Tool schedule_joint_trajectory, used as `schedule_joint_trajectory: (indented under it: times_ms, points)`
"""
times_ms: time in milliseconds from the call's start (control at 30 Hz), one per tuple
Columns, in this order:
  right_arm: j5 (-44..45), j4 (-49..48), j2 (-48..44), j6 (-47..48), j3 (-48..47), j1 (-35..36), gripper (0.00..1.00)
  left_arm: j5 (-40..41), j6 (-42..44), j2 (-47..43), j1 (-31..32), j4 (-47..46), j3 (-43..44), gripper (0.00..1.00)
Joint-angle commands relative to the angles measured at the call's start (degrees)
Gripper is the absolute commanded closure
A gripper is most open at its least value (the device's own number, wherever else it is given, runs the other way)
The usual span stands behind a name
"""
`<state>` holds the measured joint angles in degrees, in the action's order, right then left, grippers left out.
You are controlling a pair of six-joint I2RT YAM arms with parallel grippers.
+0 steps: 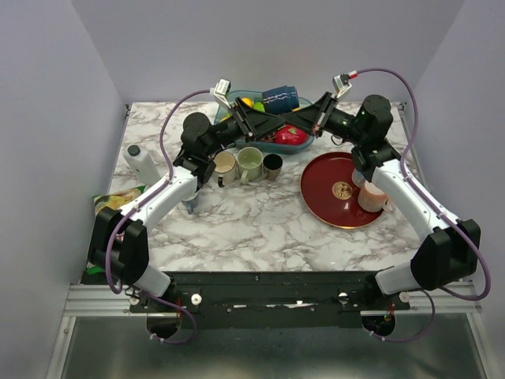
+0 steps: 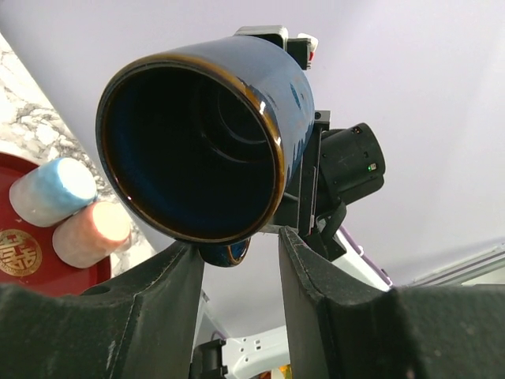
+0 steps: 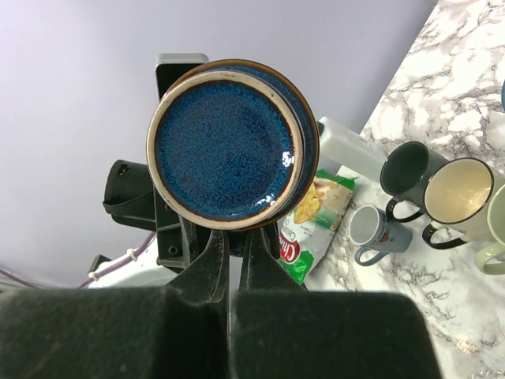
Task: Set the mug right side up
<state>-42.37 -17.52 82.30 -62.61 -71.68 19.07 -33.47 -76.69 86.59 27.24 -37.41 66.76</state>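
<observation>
The dark blue mug [image 1: 278, 98] hangs in the air on its side over the back of the table, between my two arms. In the right wrist view I see its speckled base [image 3: 225, 142]. My right gripper [image 3: 235, 237] is shut just under it, on the mug's handle. In the left wrist view the mug's mouth [image 2: 189, 142] faces the camera. My left gripper [image 2: 241, 260] stands open around the handle [image 2: 225, 253], which lies against the left finger with a gap to the right one. From above, the left gripper [image 1: 264, 118] and right gripper [image 1: 293, 117] meet below the mug.
A teal bin [image 1: 237, 99] of colourful items sits behind the grippers. Three upright mugs [image 1: 250, 162] stand in a row left of centre. A red plate [image 1: 323, 197] carries pastel cups [image 1: 371, 196]. A white bottle [image 1: 142, 164] and a chips bag [image 1: 118, 199] lie at the left.
</observation>
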Motion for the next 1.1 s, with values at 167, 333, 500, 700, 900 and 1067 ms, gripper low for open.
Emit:
schedule_joint_trajectory:
  times_ms: [167,333,500,700,900,1067]
  points:
    - [-1.93,-3.84,-2.06,-0.67,1.37,0.18,0.99,5.43,-1.98,-0.28,0.27,-7.24,-2.51,0.5]
    - [-2.19,-4.63,-2.06,-1.2,1.63,0.18,0.99,6.23,-2.06,-0.28,0.27,-7.68,-2.86,0.51]
    - [-2.37,-5.07,-2.15,-1.46,1.81,0.18,0.99,6.93,-1.63,-0.45,0.26,-7.24,-3.04,0.56]
    - [-3.42,-5.77,-2.06,-1.81,2.86,0.18,0.99,7.63,-1.45,-0.02,0.26,-7.15,-2.43,0.68]
    - [-3.77,-5.42,-2.32,-1.55,3.56,0.18,0.99,7.9,-0.57,0.25,0.27,-6.1,-1.55,1.0]
    - [-3.69,-4.98,-2.06,-1.29,3.48,0.18,0.99,7.9,0.31,0.25,0.27,-5.57,-1.46,1.0]
